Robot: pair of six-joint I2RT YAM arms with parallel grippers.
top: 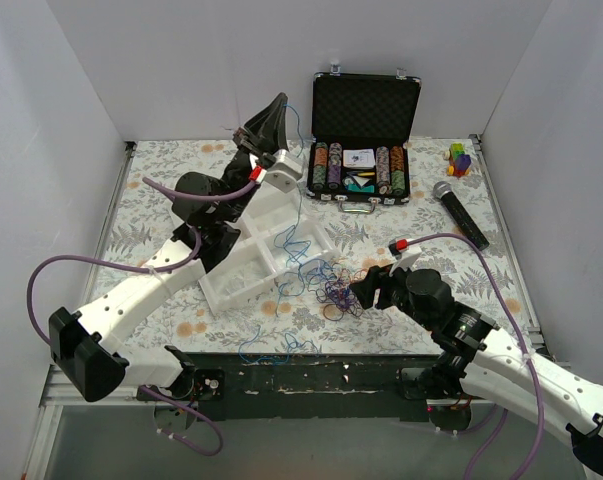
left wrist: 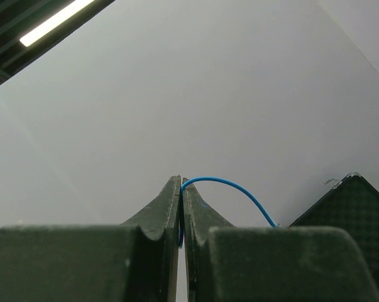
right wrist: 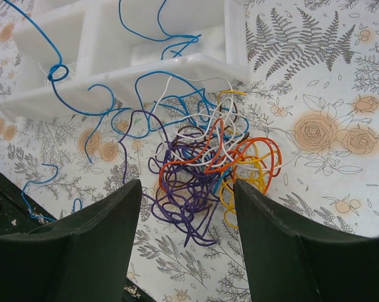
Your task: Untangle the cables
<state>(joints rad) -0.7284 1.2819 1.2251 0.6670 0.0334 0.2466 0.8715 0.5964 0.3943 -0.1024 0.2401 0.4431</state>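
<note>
A tangle of cables point(top: 336, 290) in purple, orange, yellow, white and blue lies on the floral cloth, just right of the white divided tray point(top: 243, 270). In the right wrist view the tangle point(right wrist: 205, 170) lies just ahead of and between the tips of my right gripper point(right wrist: 186, 185). Its jaws are open and hold nothing. The right gripper point(top: 359, 292) sits low at the tangle's right side. My left gripper point(top: 278, 105) is raised high above the tray's far end, shut on a thin blue cable point(left wrist: 233, 185). This blue cable point(top: 294, 130) hangs down across the tray toward the tangle.
An open black case of poker chips point(top: 365, 140) stands at the back. A microphone point(top: 461, 212) and a small colourful block toy point(top: 460, 158) lie at the back right. A loose blue cable point(top: 271, 348) lies near the table's front edge.
</note>
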